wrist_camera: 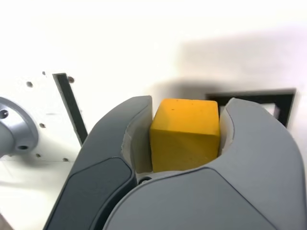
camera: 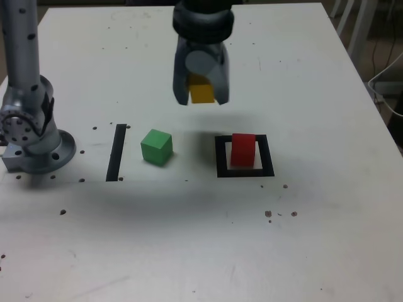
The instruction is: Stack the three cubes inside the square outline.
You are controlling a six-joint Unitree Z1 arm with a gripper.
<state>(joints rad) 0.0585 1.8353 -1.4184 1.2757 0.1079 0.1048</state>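
Exterior view: my white table (camera: 327, 239), then my gripper (camera: 202, 94) above it, clamped on the yellow cube (camera: 203, 92). Red cube (camera: 243, 150) sits inside the square outline (camera: 220, 156); green cube (camera: 156, 146) lies between it and the black strip (camera: 116, 152).

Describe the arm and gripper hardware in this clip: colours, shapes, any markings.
The gripper has two broad, curved dark grey jaws with pale inner liners, below a black ribbed collar and a light grey round disc. The arm's base, at the exterior view's left, is silver-grey metal: a speckled column on a round flange with bolt holes. No cables or markings show.
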